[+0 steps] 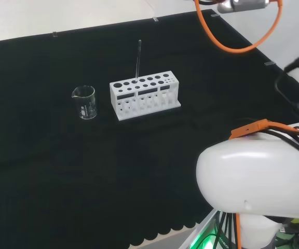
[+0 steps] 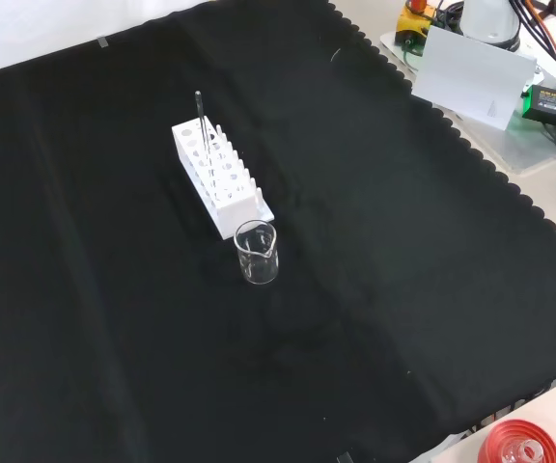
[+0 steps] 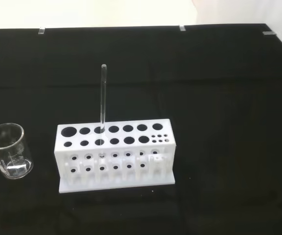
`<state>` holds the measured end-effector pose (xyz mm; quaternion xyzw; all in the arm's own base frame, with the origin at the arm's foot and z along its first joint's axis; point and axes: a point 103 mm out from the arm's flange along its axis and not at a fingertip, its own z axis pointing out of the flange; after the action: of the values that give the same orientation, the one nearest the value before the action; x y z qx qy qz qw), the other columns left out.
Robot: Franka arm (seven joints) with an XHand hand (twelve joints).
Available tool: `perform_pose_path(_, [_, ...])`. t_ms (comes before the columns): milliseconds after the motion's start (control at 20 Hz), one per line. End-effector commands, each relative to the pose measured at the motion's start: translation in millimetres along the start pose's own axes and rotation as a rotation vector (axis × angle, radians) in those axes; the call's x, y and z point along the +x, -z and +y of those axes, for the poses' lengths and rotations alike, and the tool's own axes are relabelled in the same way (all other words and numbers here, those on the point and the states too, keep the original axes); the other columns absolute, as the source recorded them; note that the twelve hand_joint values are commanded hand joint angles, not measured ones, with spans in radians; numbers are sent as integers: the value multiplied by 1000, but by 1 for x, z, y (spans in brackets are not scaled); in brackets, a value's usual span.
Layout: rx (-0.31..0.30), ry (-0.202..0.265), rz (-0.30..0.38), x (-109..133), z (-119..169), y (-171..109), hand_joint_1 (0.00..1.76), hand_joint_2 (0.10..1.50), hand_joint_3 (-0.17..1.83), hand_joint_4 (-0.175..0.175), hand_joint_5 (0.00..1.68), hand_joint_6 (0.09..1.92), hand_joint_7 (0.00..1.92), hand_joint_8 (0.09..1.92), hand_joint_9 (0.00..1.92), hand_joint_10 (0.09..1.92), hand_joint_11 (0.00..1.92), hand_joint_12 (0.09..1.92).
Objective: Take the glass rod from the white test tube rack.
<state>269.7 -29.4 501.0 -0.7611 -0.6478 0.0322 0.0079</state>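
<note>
Whether the hand, high above the desk, is spread, curled or holding anything cannot be told from these views. The glass rod point(image 3: 103, 95) is standing upright in the white test tube rack point(image 3: 114, 155), seated in a hole of the rack's back row, toward the beaker's end, and rising well above the rack's top. In the head view the rack point(image 1: 145, 95) is sitting near the middle of the desk point(image 1: 61, 171), which is covered in black cloth, and a clear glass beaker point(image 1: 85, 102) is standing just beside its left end, apart from it. In the front view the beaker point(image 2: 257, 253) is standing just in front of the rack's point(image 2: 222, 178) near end, and the rod point(image 2: 202, 118) is showing as a thin dark line. The arm's white link point(image 1: 258, 176) is bulking at the head view's lower right, with orange cable point(image 1: 243, 41) looping above. A red ribbed ring point(image 2: 521, 446) is being cut off at the front view's bottom edge.
</note>
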Motion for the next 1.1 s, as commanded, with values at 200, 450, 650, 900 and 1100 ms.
perform_pose_path(200, [-34, 37, 11, 23, 80, -2, 575, 1174, -175, -86, 238, 87, 81, 781, 209, 883, 161, 1448])
perform_pose_path(450, [-25, 31, 0, 35, 108, -3, 575, 1177, -175, -88, 248, 87, 96, 784, 239, 871, 248, 1434])
perform_pose_path(650, [-40, 52, 6, 50, 138, -7, 581, 1179, -175, -90, 280, 87, 151, 787, 299, 851, 313, 1407])
perform_pose_path(900, [-32, 75, 10, 60, 171, -21, 596, 1182, -175, -93, 301, 87, 200, 781, 388, 808, 464, 1357])
perform_pose_path(1100, [-11, 79, 13, 60, 190, -36, 601, 1183, -175, -94, 306, 87, 211, 780, 427, 789, 537, 1333])
